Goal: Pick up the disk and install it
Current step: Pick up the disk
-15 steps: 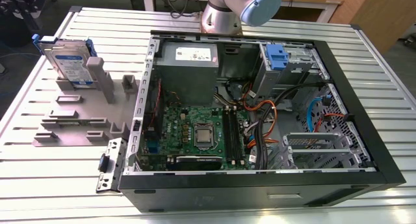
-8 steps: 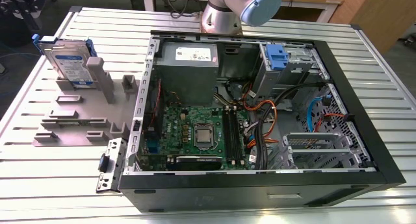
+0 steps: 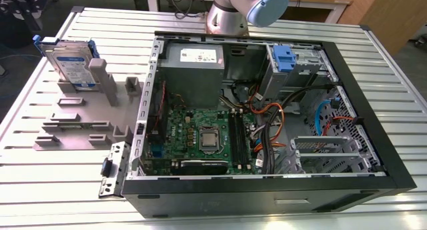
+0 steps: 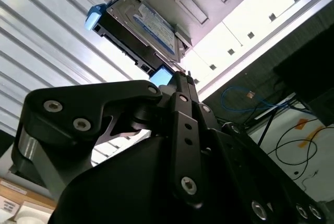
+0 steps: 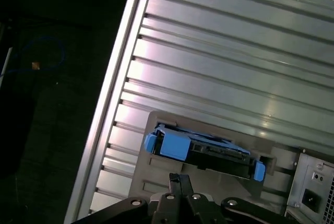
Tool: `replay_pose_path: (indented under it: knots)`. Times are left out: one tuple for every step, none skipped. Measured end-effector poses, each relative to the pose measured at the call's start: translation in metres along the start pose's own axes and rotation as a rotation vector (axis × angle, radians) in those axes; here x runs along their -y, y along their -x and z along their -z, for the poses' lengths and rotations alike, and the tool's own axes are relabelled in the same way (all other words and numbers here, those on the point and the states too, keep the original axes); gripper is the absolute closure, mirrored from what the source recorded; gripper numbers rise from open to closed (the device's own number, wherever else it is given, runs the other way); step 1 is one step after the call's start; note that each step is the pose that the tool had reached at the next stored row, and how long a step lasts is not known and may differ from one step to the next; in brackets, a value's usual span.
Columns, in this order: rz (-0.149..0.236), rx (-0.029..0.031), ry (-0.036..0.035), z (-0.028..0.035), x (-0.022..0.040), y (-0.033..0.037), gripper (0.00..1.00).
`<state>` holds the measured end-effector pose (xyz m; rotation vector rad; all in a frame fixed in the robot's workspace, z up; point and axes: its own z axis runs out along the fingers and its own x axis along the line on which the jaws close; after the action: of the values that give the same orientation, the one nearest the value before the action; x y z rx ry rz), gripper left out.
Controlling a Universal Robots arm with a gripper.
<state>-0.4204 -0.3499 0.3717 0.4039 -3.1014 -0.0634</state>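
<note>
Closest in, the gripper (image 5: 179, 178) is hanging with its fingers pressed together on nothing. It is pointing toward the disk (image 5: 203, 151), which is lying just beyond the tips with its long upper edge running crosswise to them. At the exterior view's left the disk (image 3: 70, 65) is standing on edge in the grey holder (image 3: 80, 117), well apart from the open computer case (image 3: 267, 200) toward the exterior view's right.

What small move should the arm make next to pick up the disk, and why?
Probably open the fingers first: in both wrist views the gripper looks shut and hovers apart from the disk, which stands on edge in the grey holder, not yet grasped.
</note>
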Motion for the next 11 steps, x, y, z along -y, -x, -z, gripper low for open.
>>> replay_pose_path:
  knots:
    - [0.011,-0.0005,-0.0001,0.0,0.0,0.0,0.89]
    - [0.02,-0.0008,-0.0001,0.0,0.0,0.0,0.89]
    - [0.025,-0.0011,-0.0002,0.0,0.0,0.0,0.89]
    - [0.026,-0.0011,-0.0002,0.0,0.0,0.0,0.89]
    - [0.026,-0.0012,-0.0002,0.0,0.0,0.0,0.89]
    - [0.026,-0.0012,-0.0002,0.0,0.0,0.0,0.89]
    - [0.026,-0.0012,-0.0002,0.0,0.0,0.0,0.89]
    - [0.026,-0.0012,-0.0002,0.0,0.0,0.0,0.89]
    - [0.026,-0.0012,-0.0002,0.0,0.0,0.0,0.89]
    - [0.026,-0.0011,-0.0002,0.0,0.0,0.0,0.89]
    - [0.026,-0.0012,-0.0002,0.0,0.0,0.0,0.89]
